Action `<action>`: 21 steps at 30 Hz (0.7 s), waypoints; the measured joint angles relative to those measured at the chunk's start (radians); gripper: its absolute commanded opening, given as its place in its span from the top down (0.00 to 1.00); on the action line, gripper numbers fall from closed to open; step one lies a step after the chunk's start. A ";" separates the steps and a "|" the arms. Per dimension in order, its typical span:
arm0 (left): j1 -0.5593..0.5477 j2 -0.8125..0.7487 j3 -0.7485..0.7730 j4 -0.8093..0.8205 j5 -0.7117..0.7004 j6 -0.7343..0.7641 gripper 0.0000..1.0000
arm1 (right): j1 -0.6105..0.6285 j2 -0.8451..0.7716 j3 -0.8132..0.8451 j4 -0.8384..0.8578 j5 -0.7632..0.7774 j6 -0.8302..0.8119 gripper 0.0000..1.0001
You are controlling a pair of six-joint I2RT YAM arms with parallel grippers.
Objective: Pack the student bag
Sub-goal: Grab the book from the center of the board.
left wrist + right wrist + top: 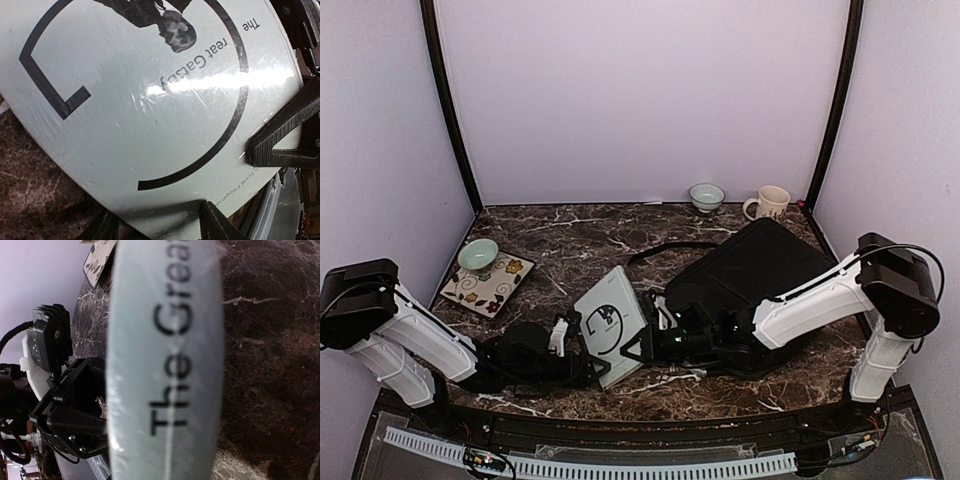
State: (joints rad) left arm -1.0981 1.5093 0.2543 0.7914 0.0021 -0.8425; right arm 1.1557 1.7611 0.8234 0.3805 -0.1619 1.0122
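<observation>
At table (550,235) centre, the right gripper (655,335) clamps a pale paperback (610,320) tilted on edge; the left gripper (575,345) touches its lower corner, grip impossible to tell. Just beside it, the student bag (760,265) lies flat under the right arm (810,300): soft fabric likely to sag, best taken by its strap (670,247).

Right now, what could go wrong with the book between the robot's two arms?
The book is tilted up, with the left jaws and right jaws only at its edges, so it might slip and flop down. The student bag looks flat with no opening showing, so the book could just bump it.
</observation>
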 measured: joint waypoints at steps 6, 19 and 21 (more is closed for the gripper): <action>-0.020 -0.024 0.012 -0.049 0.013 0.047 0.38 | 0.036 -0.046 0.023 -0.114 0.067 -0.024 1.00; -0.124 -0.089 0.172 -0.241 -0.156 0.466 0.16 | 0.167 -0.519 0.045 -0.578 0.479 -0.118 1.00; -0.142 -0.076 0.196 -0.249 -0.199 0.560 0.16 | 0.168 -0.605 0.031 -0.609 0.533 -0.114 1.00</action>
State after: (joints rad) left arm -1.2396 1.4334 0.4507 0.5419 -0.1967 -0.2825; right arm 1.3235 1.1557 0.8539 -0.2287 0.3706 0.8978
